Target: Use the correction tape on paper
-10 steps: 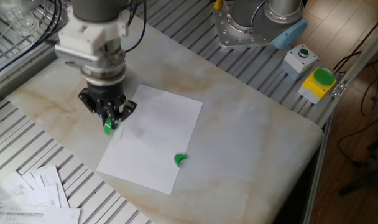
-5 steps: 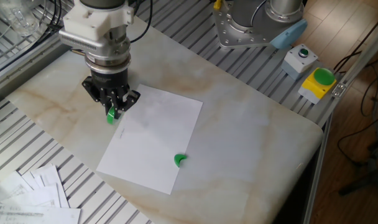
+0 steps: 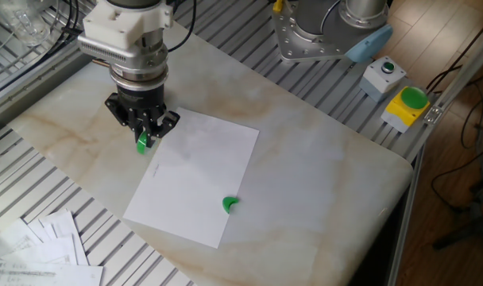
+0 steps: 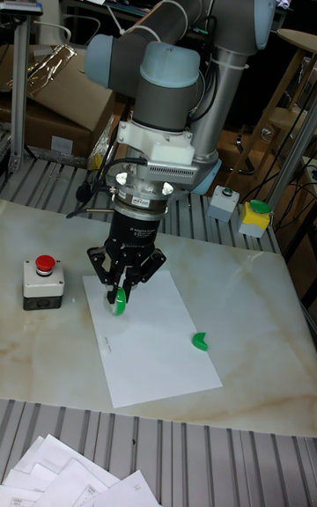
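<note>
Item one, my gripper (image 3: 144,132): pointed straight down, fingers drawn in tight around the correction tape (image 3: 142,143), which I hold by its upper part so that its green wheel hangs below my fingertips (image 4: 113,289). The correction tape hangs in the air clearly above the paper's (image 3: 198,177) far left corner, not touching the sheet. Item two, the paper: a single white sheet lying flat on the marble table (image 3: 321,159), faint marks near the corner where I hold the tape. Item three, a small green crescent piece (image 3: 229,205): lying on the paper near its right edge, well apart from my gripper. Item four, a grey box with a red button (image 4: 42,282): on the table to the left of the paper. Item five, a pile of printed sheets (image 3: 43,250): fanned out beyond the paper's near left corner, off the marble. No container holds any of these.
</note>
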You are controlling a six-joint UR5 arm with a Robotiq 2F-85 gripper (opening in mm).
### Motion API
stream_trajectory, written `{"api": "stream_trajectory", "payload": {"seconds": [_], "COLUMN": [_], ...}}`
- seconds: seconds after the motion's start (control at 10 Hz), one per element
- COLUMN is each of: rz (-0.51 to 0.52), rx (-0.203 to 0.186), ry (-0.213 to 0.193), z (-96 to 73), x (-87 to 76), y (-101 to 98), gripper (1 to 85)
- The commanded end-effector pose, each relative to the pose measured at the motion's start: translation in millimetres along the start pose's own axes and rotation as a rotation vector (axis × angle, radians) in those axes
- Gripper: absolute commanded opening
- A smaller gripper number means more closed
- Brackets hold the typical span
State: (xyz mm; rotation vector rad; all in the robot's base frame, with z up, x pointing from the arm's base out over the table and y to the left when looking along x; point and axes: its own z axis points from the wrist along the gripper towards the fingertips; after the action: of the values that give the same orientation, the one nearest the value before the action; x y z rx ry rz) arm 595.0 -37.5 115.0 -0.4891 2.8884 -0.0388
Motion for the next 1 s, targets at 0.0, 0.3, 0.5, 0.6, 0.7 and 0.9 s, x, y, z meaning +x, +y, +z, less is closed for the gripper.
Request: {"api": "stream_trajectory", "payload": {"seconds": [0.0, 0.3, 0.5, 0.6, 0.7, 0.9], "rz": [0.002, 0.002, 0.005, 0.007, -0.002, -0.019], "rx": [0.000, 0.031, 0.022, 0.016, 0.011, -0.001], "ry": [0.010, 0.011, -0.009, -0.024, -0.033, -0.049], "z": [-1.5, -1.7, -1.6, 7.9, 16.7, 33.0], "x": [2.9, 3.2, -1.9, -7.2, -12.1, -22.0], "y": [-1.0, -9.2, -6.8, -2.8, -1.6, 4.1], "gripper": [1.7, 1.7, 1.7, 1.7, 1.7, 1.7]}}
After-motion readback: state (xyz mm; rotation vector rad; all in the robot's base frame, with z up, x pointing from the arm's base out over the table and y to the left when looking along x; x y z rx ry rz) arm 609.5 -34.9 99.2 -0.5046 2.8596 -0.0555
